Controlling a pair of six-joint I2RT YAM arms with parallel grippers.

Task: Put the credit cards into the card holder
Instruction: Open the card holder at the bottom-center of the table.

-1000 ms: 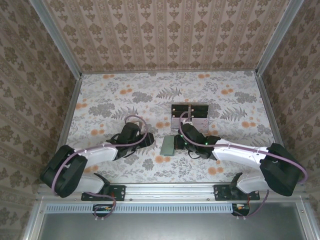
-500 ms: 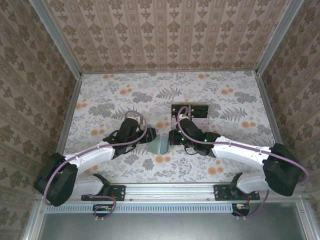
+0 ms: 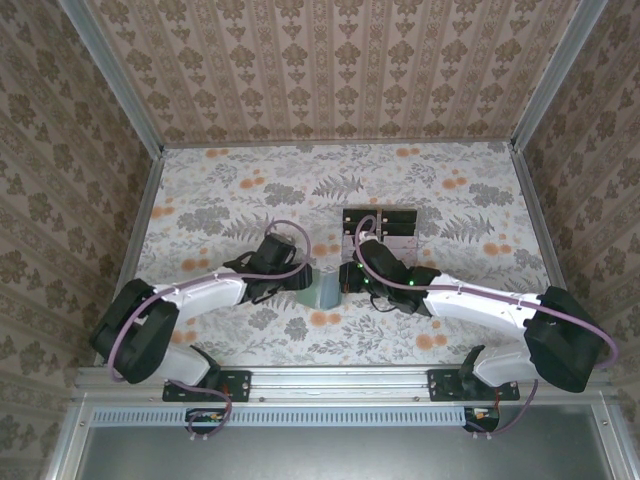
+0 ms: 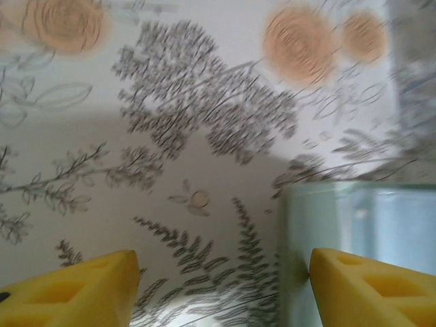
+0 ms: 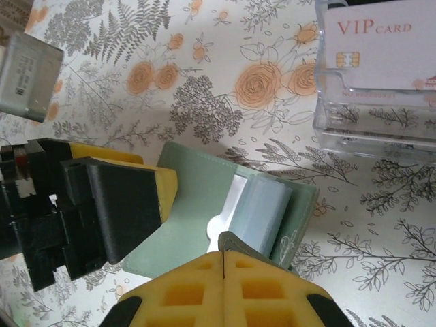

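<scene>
The right gripper [image 5: 223, 264] has its jaws pinched together on the near edge of the open card holder [image 5: 197, 184], which is held above the floral bench [image 5: 225, 61] between the two arms. The left gripper [image 4: 221, 276] has its jaws wide apart, one finger [image 5: 129, 197] against the holder's other flap. Beyond them, a credit card [image 5: 388, 61] stands in a clear stand [image 5: 368, 133].

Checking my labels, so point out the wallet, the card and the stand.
wallet [image 5: 194, 197]: right wrist view, green flap.
card [image 5: 388, 61]: right wrist view, printed face.
stand [image 5: 368, 139]: right wrist view, clear base.
</scene>
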